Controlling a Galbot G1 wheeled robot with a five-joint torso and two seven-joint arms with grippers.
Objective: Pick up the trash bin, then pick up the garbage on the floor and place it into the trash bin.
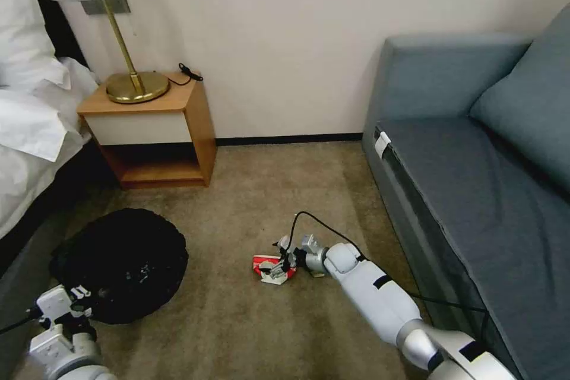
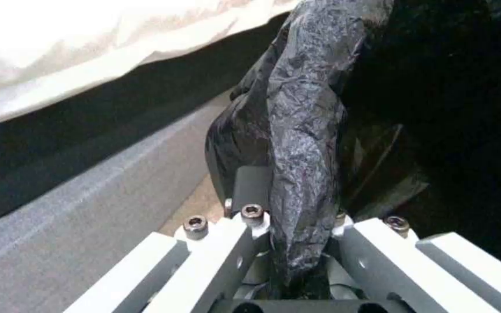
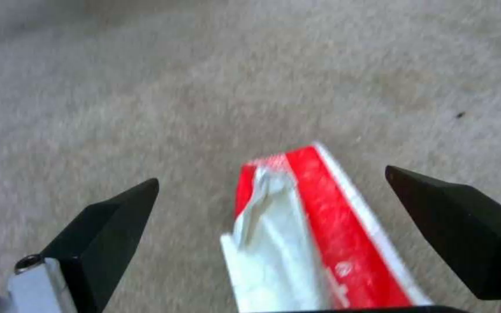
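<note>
Beige carpet (image 1: 237, 320) lies between bed and sofa. On it I see the red-and-white packet (image 3: 314, 243) directly between my right gripper's (image 3: 274, 208) spread fingers, its long axis running forward from the palm. I judge this arm nearer. My left gripper (image 2: 288, 243) is clenched on the bin's (image 1: 122, 261) bag liner beside the bed.

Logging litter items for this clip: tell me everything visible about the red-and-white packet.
The red-and-white packet is flat, glossy red with a white edge stripe and a crumpled, torn-looking white end. It lies on the beige carpet between the bin and the sofa. The right gripper straddles it, jaws open, not clamping it.
</note>
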